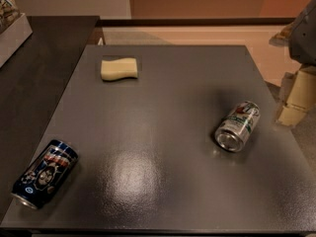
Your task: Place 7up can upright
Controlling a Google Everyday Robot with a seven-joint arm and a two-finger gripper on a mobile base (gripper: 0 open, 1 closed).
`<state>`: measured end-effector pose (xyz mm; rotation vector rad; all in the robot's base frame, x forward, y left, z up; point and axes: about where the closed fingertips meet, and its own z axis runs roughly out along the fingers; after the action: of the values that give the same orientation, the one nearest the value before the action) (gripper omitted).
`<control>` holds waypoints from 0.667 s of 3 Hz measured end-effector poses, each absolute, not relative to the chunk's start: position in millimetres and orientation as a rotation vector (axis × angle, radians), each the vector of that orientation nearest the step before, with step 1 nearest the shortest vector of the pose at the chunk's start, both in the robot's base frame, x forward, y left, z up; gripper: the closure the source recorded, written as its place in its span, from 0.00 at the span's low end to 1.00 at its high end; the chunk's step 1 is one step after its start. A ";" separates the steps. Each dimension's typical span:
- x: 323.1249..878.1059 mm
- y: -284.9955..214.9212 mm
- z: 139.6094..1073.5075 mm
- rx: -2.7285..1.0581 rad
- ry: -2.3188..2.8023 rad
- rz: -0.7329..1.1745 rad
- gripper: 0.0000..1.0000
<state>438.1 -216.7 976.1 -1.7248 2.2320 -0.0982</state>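
The 7up can (237, 126) lies on its side on the right part of the grey table (163, 98). It is silver-white with green lettering, and its shiny open end faces the front left. My gripper (295, 98), cream-coloured under a grey arm part (303, 31), hangs at the right edge of the view. It is beyond the table's right edge, a short way to the right of the can and slightly behind it. It does not touch the can and holds nothing.
A dark blue can (44, 173) with red-and-white graphics lies on its side at the table's front left corner. A yellow sponge (119, 68) lies at the back left. A darker table (34, 73) adjoins on the left, with a white box (12, 31) on it.
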 end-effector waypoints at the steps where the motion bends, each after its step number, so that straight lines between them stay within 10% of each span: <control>1: 440.3 -215.0 978.5 -1.724 2.214 -0.106 0.00; 2: 448.7 -203.5 977.9 -1.808 2.117 -0.113 0.00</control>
<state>448.7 -203.5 977.9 -1.8084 2.1172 -0.1130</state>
